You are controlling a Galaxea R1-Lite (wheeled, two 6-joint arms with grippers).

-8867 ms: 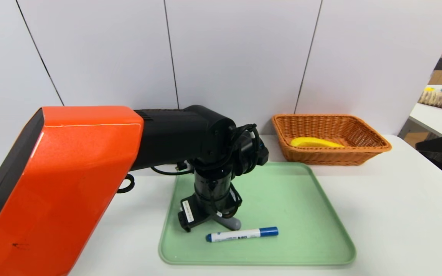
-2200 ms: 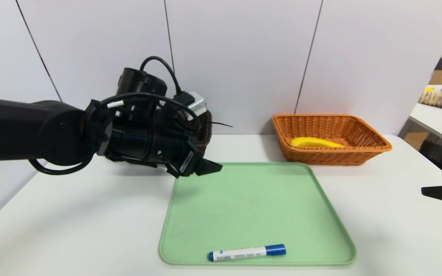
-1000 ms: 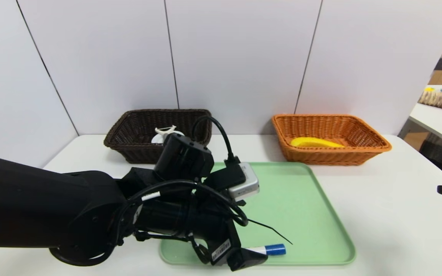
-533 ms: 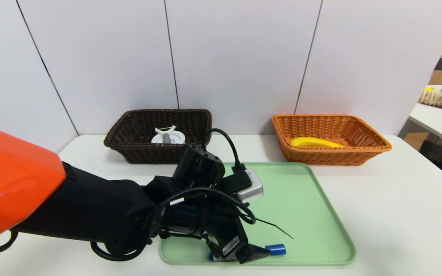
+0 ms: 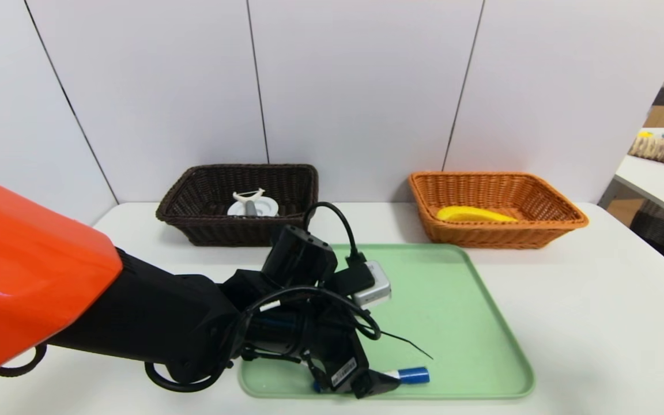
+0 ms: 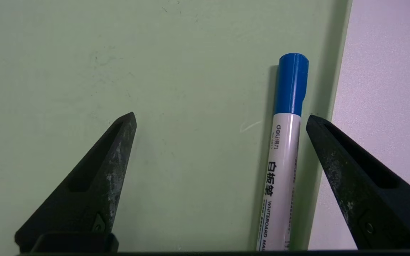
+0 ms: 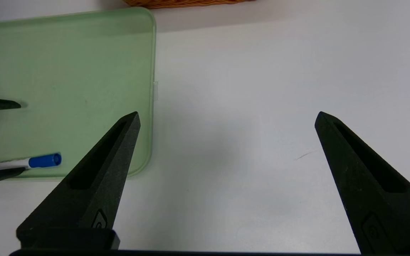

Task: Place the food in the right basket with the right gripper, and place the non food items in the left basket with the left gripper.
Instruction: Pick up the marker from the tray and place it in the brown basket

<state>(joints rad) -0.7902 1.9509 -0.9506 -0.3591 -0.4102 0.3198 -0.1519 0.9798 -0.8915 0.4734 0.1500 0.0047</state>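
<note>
Head view faces forward-down from above; both close, down-looking wrist views share the tray (image 5: 436,323).

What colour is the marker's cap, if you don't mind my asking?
The cap is blue, seen best in the left wrist view.

Whiteboard marker (image 6: 284,177): white barrel reads "deli得力", small "No." line beneath, digits too small to be sure of. Further along the same barrel, larger "白板笔", then "WHITEBOARD MA", rest cut off. More fine print down barrel's side, illegible. Left arm: white sticker (image 5: 343,372), barcode-like, characters too small to read.
</note>
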